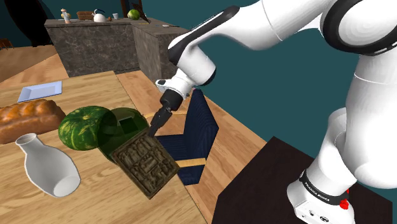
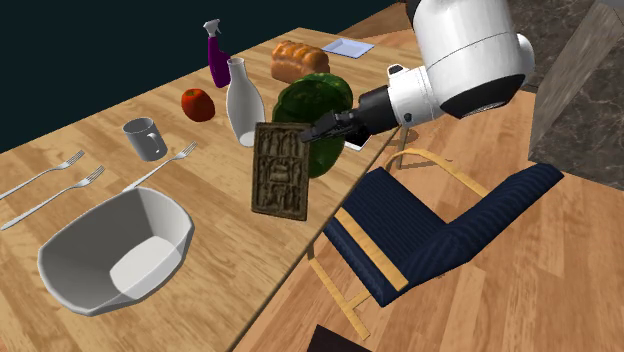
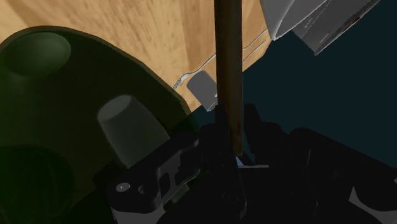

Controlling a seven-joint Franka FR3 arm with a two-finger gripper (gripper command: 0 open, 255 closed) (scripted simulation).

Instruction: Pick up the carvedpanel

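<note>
The carved panel (image 1: 145, 162) is a dark brown rectangular slab with relief carving. It hangs tilted above the wooden table (image 1: 95, 197), near the table's edge. My black gripper (image 1: 156, 124) is shut on its upper corner. In the second exterior view the carved panel (image 2: 280, 170) stands nearly upright in the air, and the gripper (image 2: 318, 130) clasps its top right corner. The wrist view shows the carved panel (image 3: 228, 63) edge-on as a thin brown strip running away from the gripper (image 3: 230, 137), whose fingers press on both faces.
Behind the panel lie a green melon (image 1: 83, 127) and a dark green container (image 1: 127, 122). A white vase (image 1: 48, 168), a bread loaf (image 1: 28, 118) and a white bowl (image 2: 110, 250) share the table. A blue chair (image 2: 440, 235) stands beside the table's edge.
</note>
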